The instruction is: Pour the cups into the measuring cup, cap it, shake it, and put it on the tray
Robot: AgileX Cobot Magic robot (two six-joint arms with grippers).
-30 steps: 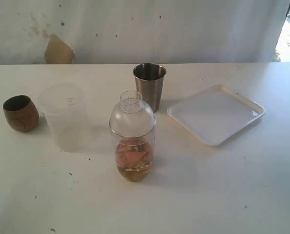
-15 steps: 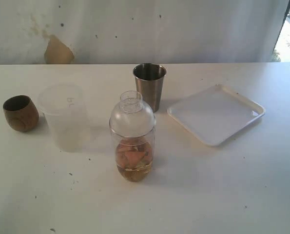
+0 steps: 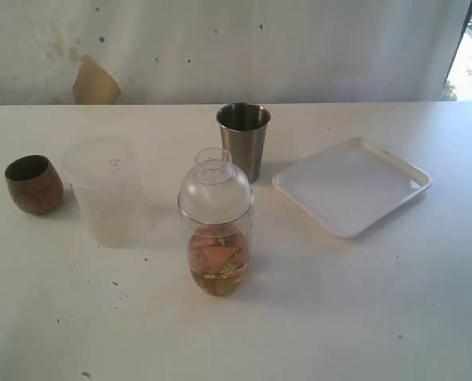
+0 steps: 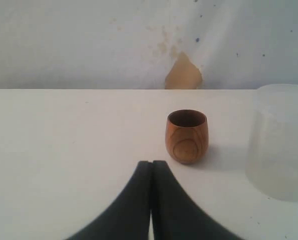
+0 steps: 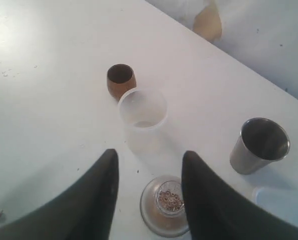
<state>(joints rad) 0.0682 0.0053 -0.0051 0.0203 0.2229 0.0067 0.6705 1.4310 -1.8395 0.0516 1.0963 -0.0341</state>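
The measuring cup [image 3: 216, 230] stands mid-table, capped with a clear dome lid, with orange pieces and liquid in its base. To its left are the frosted plastic cup [image 3: 105, 190] and the brown wooden cup [image 3: 33, 184]; the steel tumbler [image 3: 243, 139] is behind it. The white tray [image 3: 351, 185] lies to the right. Neither gripper shows in the exterior view. My left gripper [image 4: 151, 162] is shut and empty, low over the table short of the wooden cup [image 4: 187, 136]. My right gripper [image 5: 150, 155] is open, looking down from above on the capped measuring cup [image 5: 166, 205].
The table is white with small dark specks. A wall with a tan patch [image 3: 95, 82] runs along its far edge. In the right wrist view the frosted cup [image 5: 142, 115], wooden cup [image 5: 121, 80] and steel tumbler [image 5: 260, 145] stand beyond the fingers.
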